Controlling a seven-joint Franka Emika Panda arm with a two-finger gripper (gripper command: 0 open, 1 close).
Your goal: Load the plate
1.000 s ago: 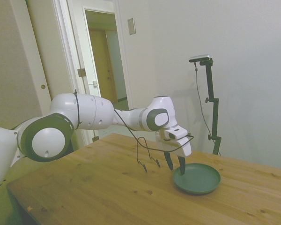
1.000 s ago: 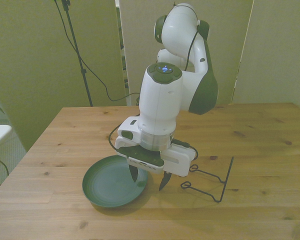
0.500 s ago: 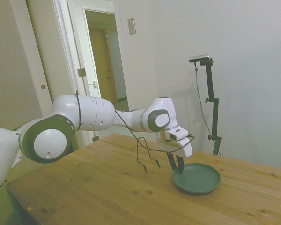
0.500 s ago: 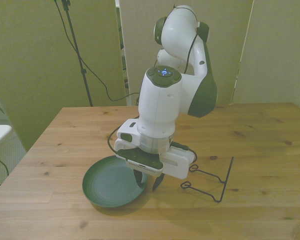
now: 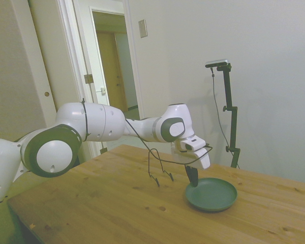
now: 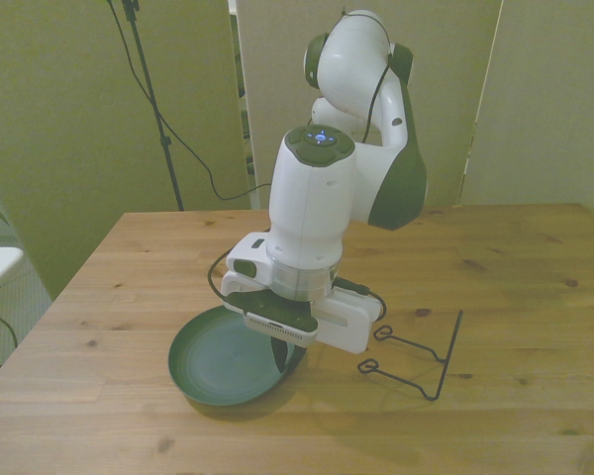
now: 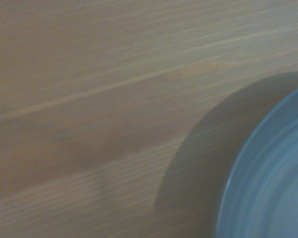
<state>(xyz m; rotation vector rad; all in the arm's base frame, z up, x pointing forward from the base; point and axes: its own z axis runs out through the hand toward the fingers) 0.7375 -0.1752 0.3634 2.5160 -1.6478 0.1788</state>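
Clamped on the rim of the round dark green plate [image 5: 211, 194], the white arm's two-finger gripper [image 5: 192, 176] points down at the plate's edge nearest the thin black wire stand [image 5: 160, 168]. Its dark fingers [image 5: 192, 175] are drawn together in the side view, with the rim between them. Across the table, the front view shows the gripper [image 6: 289, 354] low over the plate [image 6: 228, 362], one dark fingertip showing beneath the white wrist housing. The plate sits on the wooden table [image 5: 107, 203], toward the front view's left, its side at the gripper looking slightly raised. The wire stand [image 6: 416, 356] rests on the table [image 6: 535, 287] just beside the gripper, on the front view's right, apart from the plate. Up close, the wrist view catches a blurred arc of the plate [image 7: 268, 183] and its shadow over the wood grain [image 7: 89, 99].
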